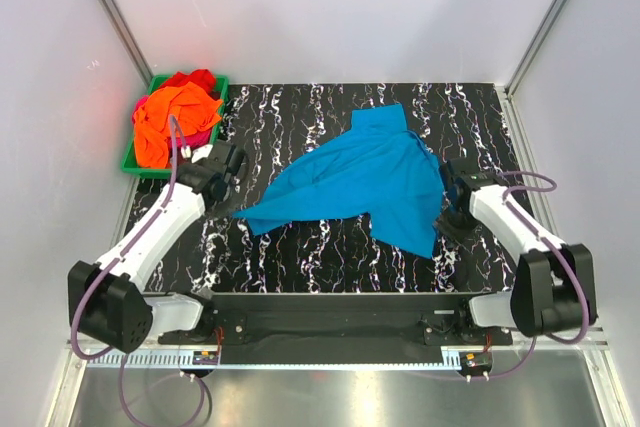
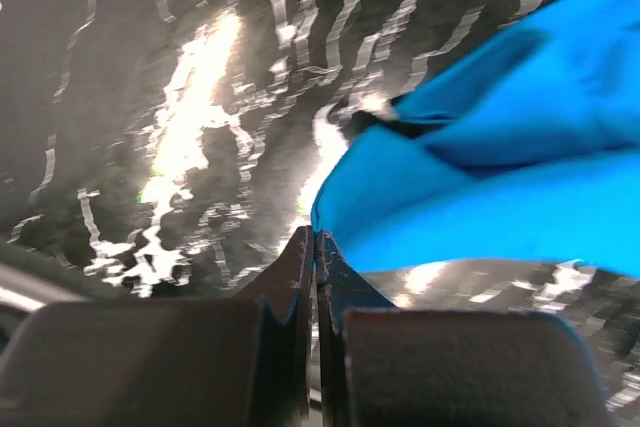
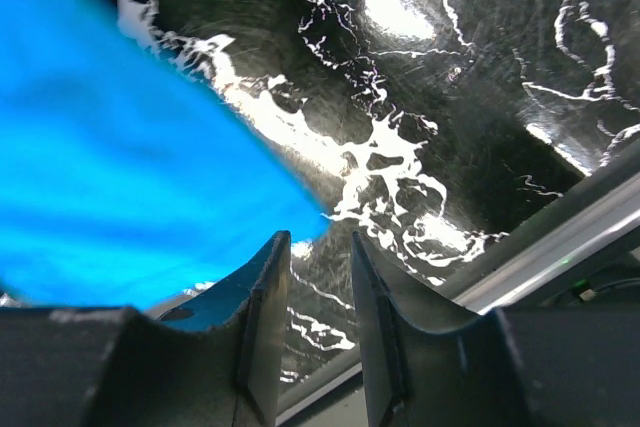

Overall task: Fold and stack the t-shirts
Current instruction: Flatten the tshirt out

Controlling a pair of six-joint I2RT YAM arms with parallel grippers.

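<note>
At centre of surface [image 1: 300,257] | turquoise t-shirt [image 1: 360,182] lay spread, long axis 8 to 1 o'clock | left pincer [image 2: 316,247] closed tight at its 8 o'clock tip, hold unclear | right pincer [image 3: 320,257] narrowly parted beside 4 o'clock corner, nothing between jaws

Turquoise-blue t-shirt [image 1: 365,182] at centre frame, glossy black table [image 1: 300,107] streaked with white marble veining, green bin [image 1: 135,169] at upper left, orange t-shirt [image 1: 165,132], red t-shirt [image 1: 195,79], sliver of magenta t-shirt [image 1: 203,136], white left arm [image 1: 150,232] and right arm [image 1: 512,222] with black joints, purple cables [image 1: 95,287]
</note>
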